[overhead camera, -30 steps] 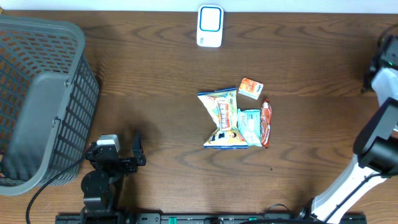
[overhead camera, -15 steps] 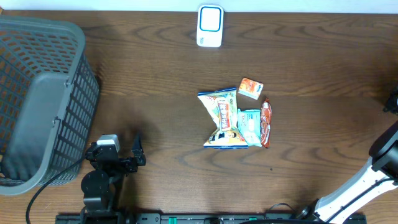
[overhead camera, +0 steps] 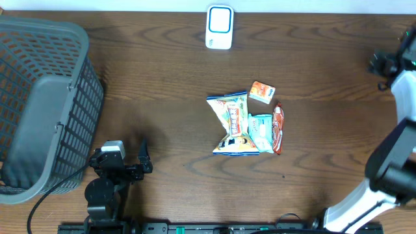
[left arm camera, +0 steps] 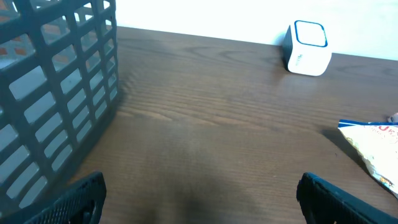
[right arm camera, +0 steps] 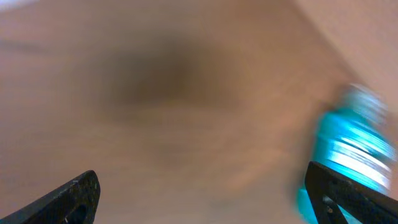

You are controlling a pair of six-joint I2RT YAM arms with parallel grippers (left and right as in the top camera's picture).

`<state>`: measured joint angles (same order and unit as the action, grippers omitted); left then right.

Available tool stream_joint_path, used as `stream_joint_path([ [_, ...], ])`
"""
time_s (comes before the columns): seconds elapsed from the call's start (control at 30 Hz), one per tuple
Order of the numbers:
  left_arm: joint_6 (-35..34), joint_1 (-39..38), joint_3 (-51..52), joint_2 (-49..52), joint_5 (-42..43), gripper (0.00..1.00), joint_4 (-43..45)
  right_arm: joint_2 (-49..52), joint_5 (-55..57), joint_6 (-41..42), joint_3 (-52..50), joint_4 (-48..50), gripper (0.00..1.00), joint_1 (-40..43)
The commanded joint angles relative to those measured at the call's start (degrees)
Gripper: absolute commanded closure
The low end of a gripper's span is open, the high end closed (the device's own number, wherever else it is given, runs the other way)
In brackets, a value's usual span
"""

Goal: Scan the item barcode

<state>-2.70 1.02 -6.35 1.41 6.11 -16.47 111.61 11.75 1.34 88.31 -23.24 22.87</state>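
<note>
Dark wood table (overhead camera: 162, 78) carries a heap of snack packets (overhead camera: 234, 123) at its centre, with the white barcode scanner (overhead camera: 219, 27) well apart at the far edge. The left gripper (left arm camera: 199, 208) sits near the grey basket (overhead camera: 39, 104), jaws wide apart and empty. The right gripper (right arm camera: 199, 199), blurred, also has its jaws spread.

At centre of surface (overhead camera: 156, 84): packet pile (overhead camera: 244, 125); at 12 o'clock: scanner (overhead camera: 219, 27); at 9 o'clock: basket (overhead camera: 39, 97).

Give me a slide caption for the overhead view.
Snack packets heaped at centre, white scanner at far edge, basket left.
</note>
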Motion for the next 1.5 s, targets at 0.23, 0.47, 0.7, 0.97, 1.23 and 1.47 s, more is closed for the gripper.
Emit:
stream_joint_path([
  [0.23, 1.0, 0.2, 0.8, 0.0, 0.8, 0.02, -1.5, -13.1, -24.0, -7.4, 0.5, -5.3, 0.02, -22.3],
  [0.47, 1.0, 0.2, 0.8, 0.0, 0.8, 0.02, -1.5, -13.0, -12.8, -21.0, 0.1, -6.5, 0.01, -36.4],
  [0.7, 1.0, 0.2, 0.8, 0.0, 0.8, 0.02, -1.5, -13.0, -4.3, -33.2, -0.7, -9.0, 0.11, -41.1],
  [0.97, 1.0, 0.2, 0.8, 0.0, 0.8, 0.02, -1.5, -13.1, -9.8, -36.2, -9.3, -2.0, 0.53, -41.5],
  [1.23, 1.0, 0.2, 0.8, 0.0, 0.8, 0.02, -1.5, -13.1, -8.4, -36.0, -19.6, 9.0, 0.34, -42.1],
  [1.47, 1.0, 0.2, 0.8, 0.0, 0.8, 0.02, -1.5, -13.3, -7.4, -37.0, -20.2, 0.8, 0.41, -44.9],
])
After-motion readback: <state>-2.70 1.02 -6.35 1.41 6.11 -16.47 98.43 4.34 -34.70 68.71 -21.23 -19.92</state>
